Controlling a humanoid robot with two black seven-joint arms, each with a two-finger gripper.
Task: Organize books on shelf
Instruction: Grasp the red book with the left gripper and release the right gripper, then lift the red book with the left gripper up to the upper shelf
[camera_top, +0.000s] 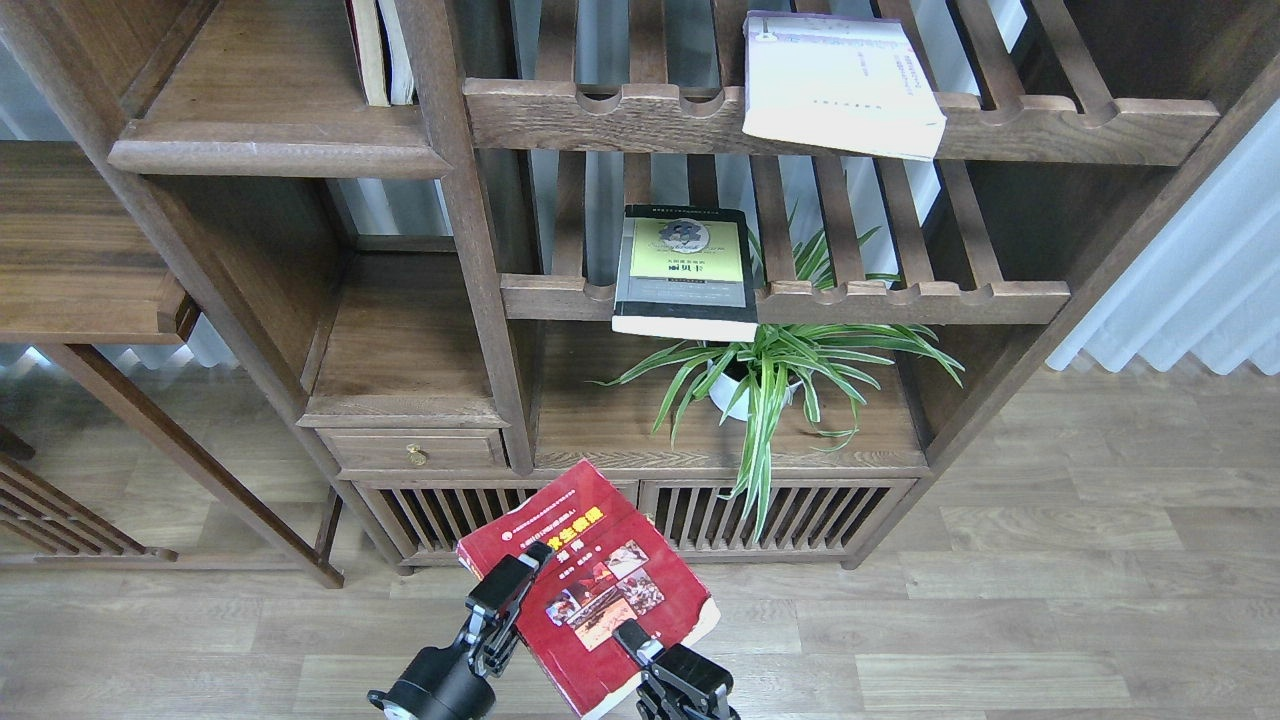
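Red, with a yellow title and a block of photos, the red book (590, 585) is the landmark for everything else. It hangs low in the head view, out in front of the cabinet and over the floor, tilted, its long axis running from its upper-left corner down to its lower-right corner.

Just at its lower edge sits the right gripper (632, 634), one finger lying on the cover and the book's lower margin pinched under it, so this arm appears to carry the book. At the book's left edge the left gripper (512, 590) lies along the cover's side, its dark finger overlapping the title. Whether its fingers clamp the spine edge or only steady it I cannot tell.

Up and to the right of the red book, the black-grey book (685, 270) lies flat on the lower slatted rack (900, 300), its near end jutting over the notched rail. Higher again and further right, the white book (840, 85) lies on the upper slatted rack (1050, 125), also overhanging.

Far up and to the left of the red book is the shelf (270, 110), a solid plank with a moulded lip, where two upright volumes (382, 50) stand at its right end.

My judgement: the coming move turns on that diagonal. The book must travel up and left, and its long axis must swing upright to stand beside those volumes, with the left arm on the nearer side.
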